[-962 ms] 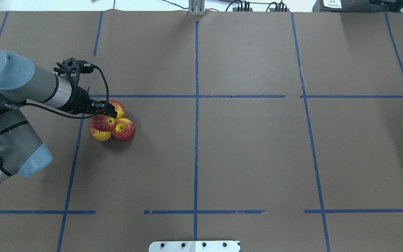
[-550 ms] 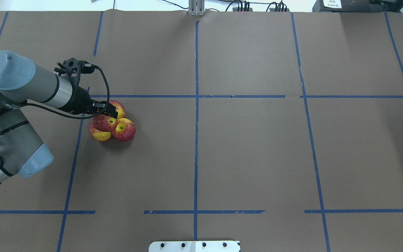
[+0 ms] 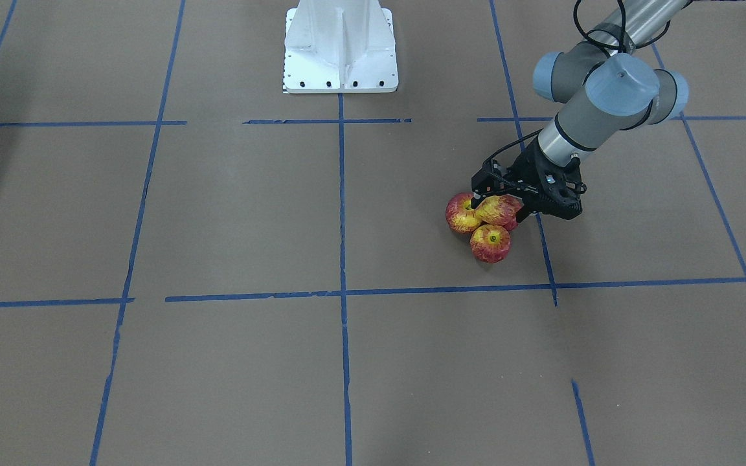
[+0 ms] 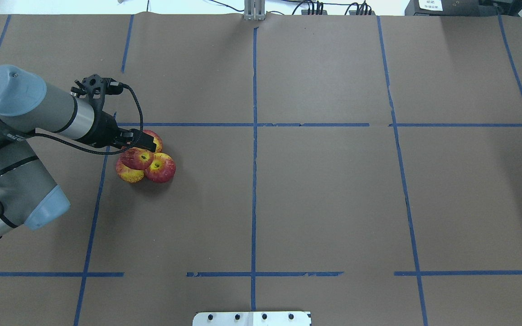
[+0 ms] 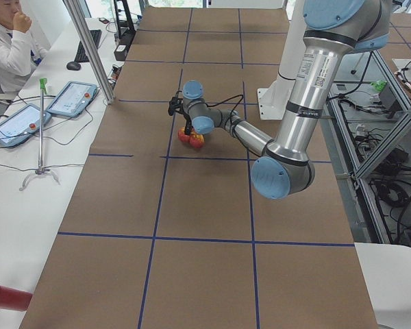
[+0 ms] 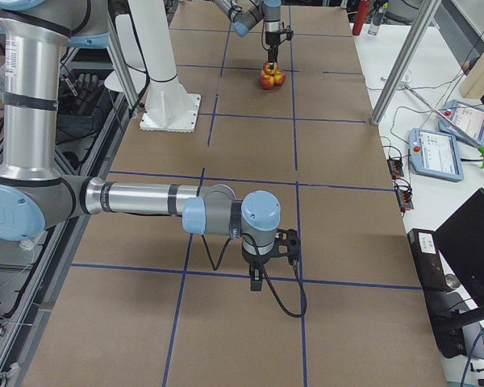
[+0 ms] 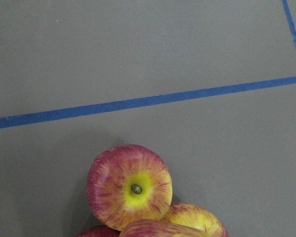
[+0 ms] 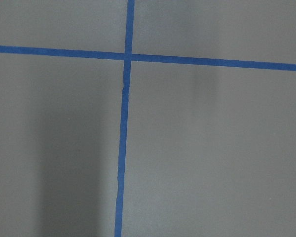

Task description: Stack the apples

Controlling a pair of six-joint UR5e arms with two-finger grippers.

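Three apples lie touching in a cluster on the brown table: one [image 4: 161, 168] at front right, one [image 4: 127, 174] at front left, one [image 4: 155, 136] at the back, half hidden by my fingers. A fourth apple [image 4: 135, 159] rests on top of them, and it also shows in the front view [image 3: 496, 210]. My left gripper [image 3: 500, 206] straddles this top apple with a finger on each side and is open. The left wrist view shows a lower apple [image 7: 129, 186] and the top apple's edge [image 7: 158, 229]. My right gripper [image 6: 258, 278] hangs over bare table far away; I cannot tell its state.
Blue tape lines [image 4: 254, 136] divide the brown table into a grid. The white robot base plate [image 3: 340, 58] stands at the robot's edge. A metal pole [image 5: 89, 48], two tablets and a seated operator [image 5: 7, 41] are beyond the far side of the table.
My left gripper has opened wider over the top apple. The three lower apples have not moved.
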